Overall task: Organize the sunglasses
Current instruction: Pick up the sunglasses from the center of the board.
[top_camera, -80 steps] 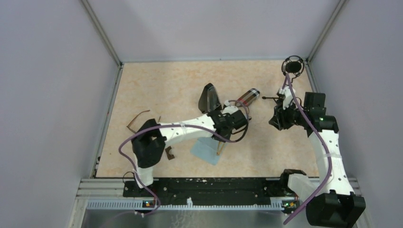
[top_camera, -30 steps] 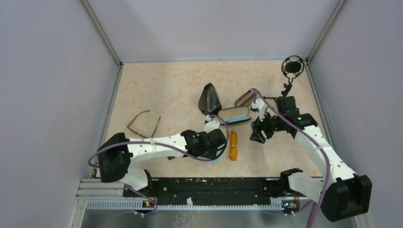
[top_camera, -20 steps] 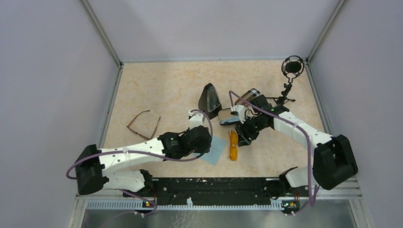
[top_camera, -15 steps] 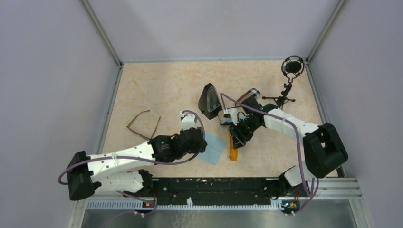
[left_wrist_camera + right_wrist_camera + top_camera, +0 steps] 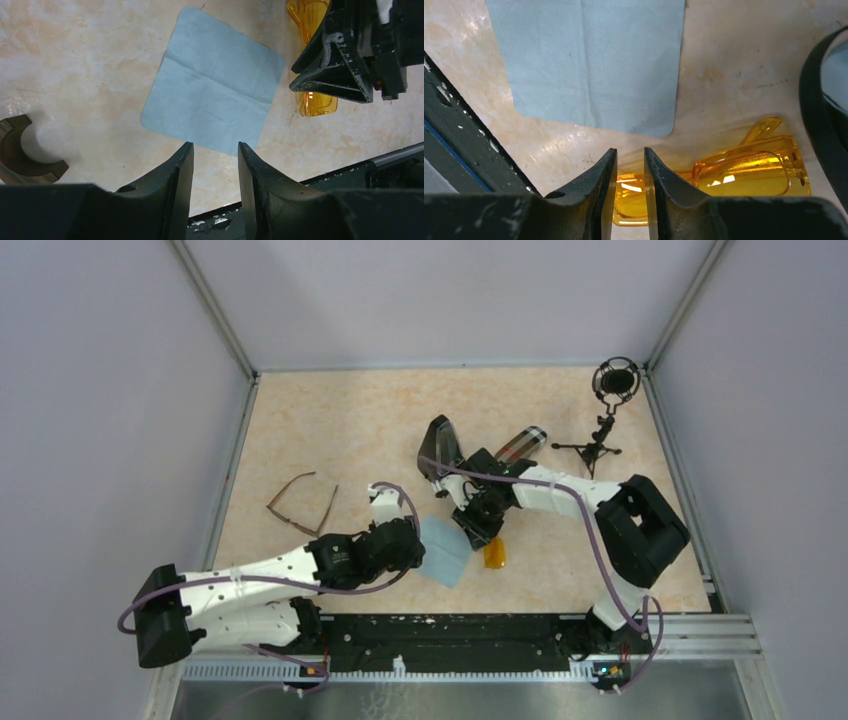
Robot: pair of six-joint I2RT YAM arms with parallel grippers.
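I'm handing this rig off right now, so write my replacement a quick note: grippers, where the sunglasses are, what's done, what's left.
Left gripper: open, empty, above the blue cloth.
Right gripper: jaws nearly together just above the amber sunglasses, which lie beside the cloth; not gripped yet.
Brown-framed sunglasses: temples open, on the table at far left, untouched.
Done: neither pair put away.
Left: both pairs, probably into the black triangular case and plaid case.
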